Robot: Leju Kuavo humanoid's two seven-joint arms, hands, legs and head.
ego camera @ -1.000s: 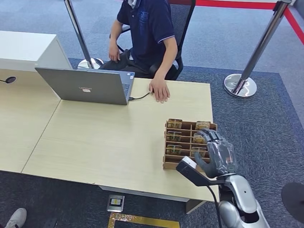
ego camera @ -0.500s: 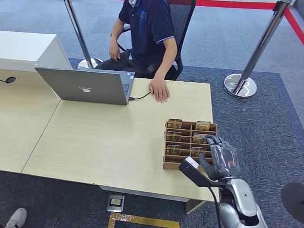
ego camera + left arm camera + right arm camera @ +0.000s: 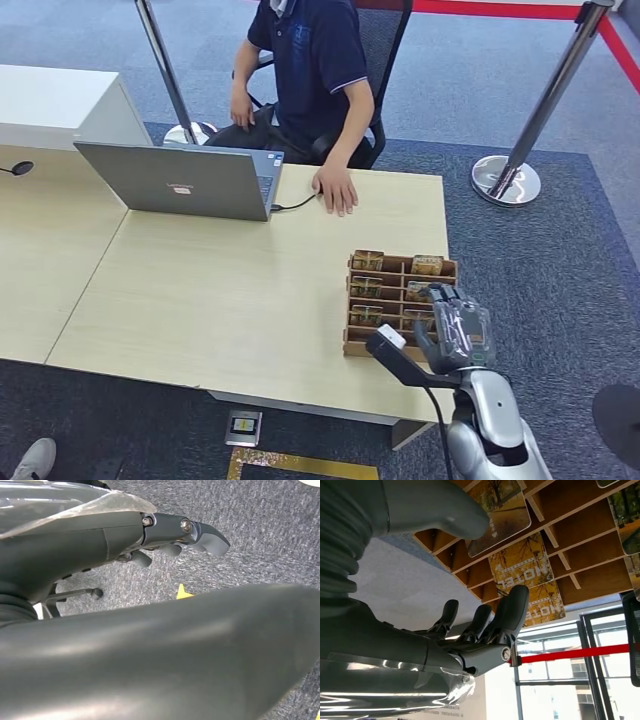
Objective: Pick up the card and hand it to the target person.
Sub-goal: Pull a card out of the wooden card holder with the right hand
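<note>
My right hand (image 3: 460, 330) hovered at the card rack's (image 3: 362, 350) four o'clock corner, fingers (image 3: 508, 612) apart, grasping nothing. Hotel cards (image 3: 522, 567) sat slotted; pickup and handover remained. Left hand (image 3: 170, 530) hung empty, released.

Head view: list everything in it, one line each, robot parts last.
Card rack: one, brown wood, slotted, near the table's right front corner.
Cards: several, autumn-toned, standing in the rack's slots.
Laptop: one, grey, open, at the table's far left.
Cable: one, black, from the laptop toward the person.
Table: light wood.
Person: one, dark polo, seated behind the table, one hand on it.
Stanchions: two, chrome, on the grey carpet.
Right hand: grey, open, over the rack's right side.
</note>
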